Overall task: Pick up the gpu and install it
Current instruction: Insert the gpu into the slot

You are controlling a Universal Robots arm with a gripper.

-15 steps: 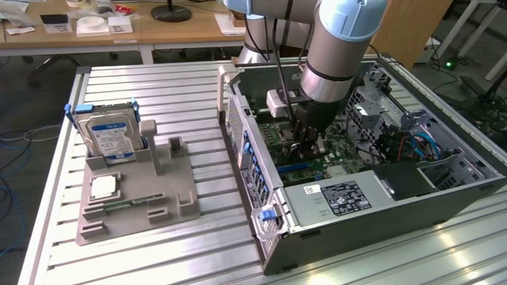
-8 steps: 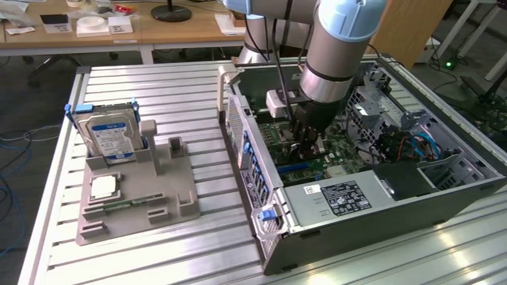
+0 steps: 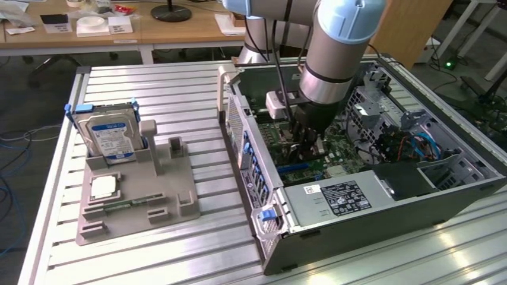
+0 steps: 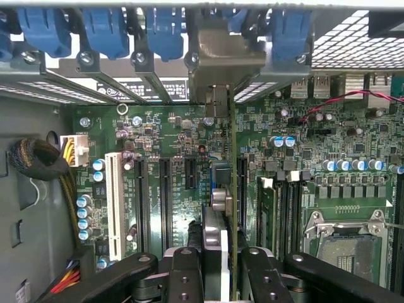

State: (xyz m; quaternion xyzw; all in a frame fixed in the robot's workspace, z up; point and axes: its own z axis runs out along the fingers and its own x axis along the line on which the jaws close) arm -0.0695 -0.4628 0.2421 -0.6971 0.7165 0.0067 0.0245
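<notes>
In the wrist view the gpu (image 4: 231,170) is a thin card seen edge-on, running from between my fingers toward the case's rear wall. My gripper (image 4: 221,274) is shut on it, one black finger (image 4: 183,271) on each side. The card hangs over the green motherboard (image 4: 164,126), parallel to the black expansion slots (image 4: 164,196) and right beside one slot (image 4: 242,189). Its metal bracket end (image 4: 218,101) lies near the rear slot openings. I cannot tell whether it touches the slot. In the exterior view my gripper (image 3: 309,142) reaches down inside the open computer case (image 3: 262,178).
Blue latches (image 4: 104,28) line the rear wall. A white slot (image 4: 115,202), a cable bundle (image 4: 38,161) and the CPU socket (image 4: 344,243) surround the card. Outside, a grey fixture (image 3: 158,190) holds a hard drive (image 3: 111,133) and a small silver chip (image 3: 104,187).
</notes>
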